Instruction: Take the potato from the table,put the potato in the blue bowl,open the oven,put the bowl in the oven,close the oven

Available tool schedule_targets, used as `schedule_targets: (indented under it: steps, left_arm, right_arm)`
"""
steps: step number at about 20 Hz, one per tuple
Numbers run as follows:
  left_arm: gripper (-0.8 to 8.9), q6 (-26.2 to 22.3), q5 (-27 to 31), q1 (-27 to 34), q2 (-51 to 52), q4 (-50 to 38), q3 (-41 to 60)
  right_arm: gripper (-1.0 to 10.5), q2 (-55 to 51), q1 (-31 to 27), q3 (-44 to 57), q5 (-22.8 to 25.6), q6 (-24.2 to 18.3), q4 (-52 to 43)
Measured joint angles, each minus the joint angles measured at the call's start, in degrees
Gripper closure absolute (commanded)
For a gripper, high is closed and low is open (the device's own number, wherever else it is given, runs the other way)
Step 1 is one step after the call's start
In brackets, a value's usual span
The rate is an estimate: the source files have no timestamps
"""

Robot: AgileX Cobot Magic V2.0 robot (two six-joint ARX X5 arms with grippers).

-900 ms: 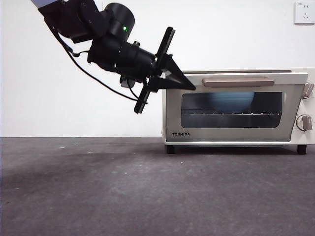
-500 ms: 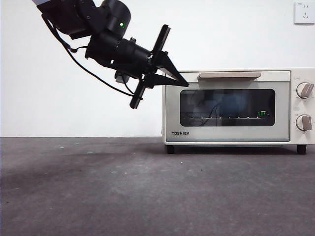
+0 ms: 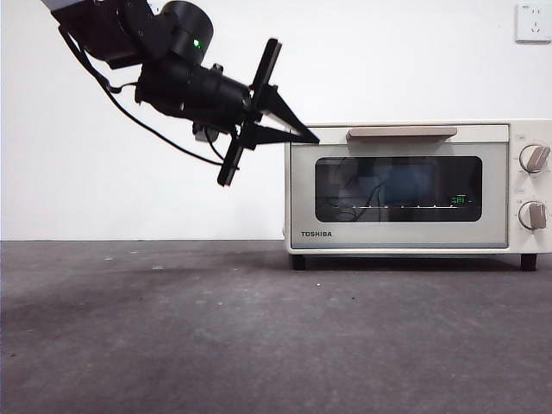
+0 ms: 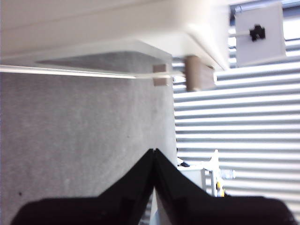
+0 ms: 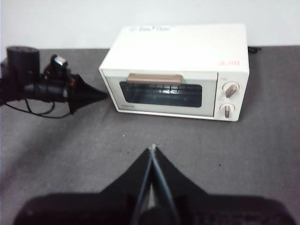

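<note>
- Now the oven (image 3: 398, 188) stood on the table (image 3: 259, 336), door shut.
- Left claw (image 3: 312, 138) hung beside its upper corner, jaws together, empty.
- Right claw (image 5: 152, 149) waited above the table, jaws together.

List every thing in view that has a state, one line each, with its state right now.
oven: door shut, handle up against the front, standing on the table.
blue bowl: dimly seen through the door glass, inside the oven.
potato: not visible.
left end effector: shut, empty, in the air by the oven's top corner.
right end effector: shut, empty, held back above the table, facing the oven.
</note>
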State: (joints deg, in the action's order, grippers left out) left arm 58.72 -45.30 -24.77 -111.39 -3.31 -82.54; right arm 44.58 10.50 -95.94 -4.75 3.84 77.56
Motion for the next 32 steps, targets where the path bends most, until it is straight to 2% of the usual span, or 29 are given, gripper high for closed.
schedule_targets:
  steps: [4,7,12,16,20,22,24,27,32]
  left_arm:
    - [8.19,-3.8,-0.9,0.0,4.8,1.3,0.0]
    - [8.19,-8.5,0.3,0.0,11.0,4.5,0.0]
    - [8.19,-20.3,5.7,0.0,22.3,15.3,0.0]
    - [8.19,-32.2,14.3,0.0,31.6,26.6,0.0]
    - [8.18,-45.0,27.8,0.0,41.7,37.7,0.0]
    - [8.18,-49.3,33.8,0.0,45.9,42.6,0.0]
    - [8.18,-52.3,38.8,0.0,49.7,47.8,0.0]
    - [8.18,-54.3,43.4,0.0,53.9,54.8,0.0]
    - [8.18,-55.1,45.1,0.0,59.2,63.4,0.0]
  right_arm:
    - [9.5,0.0,0.0,0.4,0.8,-0.1,0.0]
    - [9.5,0.0,0.0,0.4,1.9,-0.2,0.0]
    - [9.5,0.0,0.0,0.4,1.9,-0.2,0.0]
    - [9.5,0.0,0.0,0.4,1.9,-0.2,0.0]
    - [9.5,0.0,0.0,0.4,2.0,-0.2,0.0]
    - [9.5,0.0,0.0,0.4,2.0,-0.2,0.0]
    - [9.5,0.0,0.0,0.4,1.9,-0.2,0.0]
    - [9.5,0.0,0.0,0.4,1.9,-0.2,0.0]
    - [9.5,0.0,0.0,0.4,2.0,-0.2,0.0]
